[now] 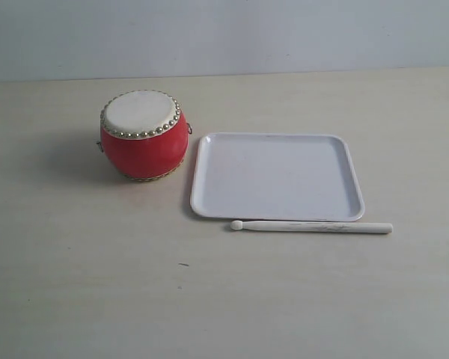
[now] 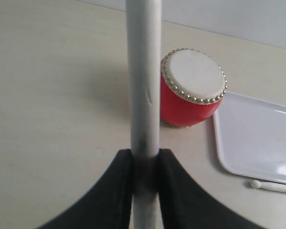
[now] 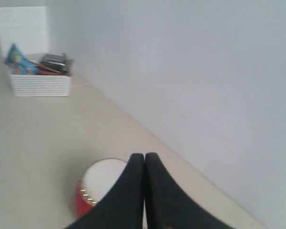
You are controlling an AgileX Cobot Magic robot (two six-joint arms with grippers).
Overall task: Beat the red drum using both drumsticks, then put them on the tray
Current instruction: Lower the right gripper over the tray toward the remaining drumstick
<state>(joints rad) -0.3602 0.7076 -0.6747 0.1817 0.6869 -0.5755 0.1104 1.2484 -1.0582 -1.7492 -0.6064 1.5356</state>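
Note:
The red drum [image 1: 143, 136] stands upright on the table, left of the empty white tray [image 1: 277, 177]. One pale drumstick [image 1: 311, 226] lies flat on the table along the tray's near edge, its rounded tip toward the left. In the left wrist view my left gripper [image 2: 145, 157] is shut on the other drumstick [image 2: 143, 90], which runs away from the jaws past the drum [image 2: 193, 88]; the tray [image 2: 257, 140] and the lying drumstick [image 2: 272, 185] show beyond. My right gripper [image 3: 144, 157] is shut with nothing in it, above the table with the drum [image 3: 97, 186] below. Neither arm appears in the exterior view.
A white slatted basket [image 3: 39, 85] with packets and small items stands far off on the table near the wall. The wall runs along the table's back edge.

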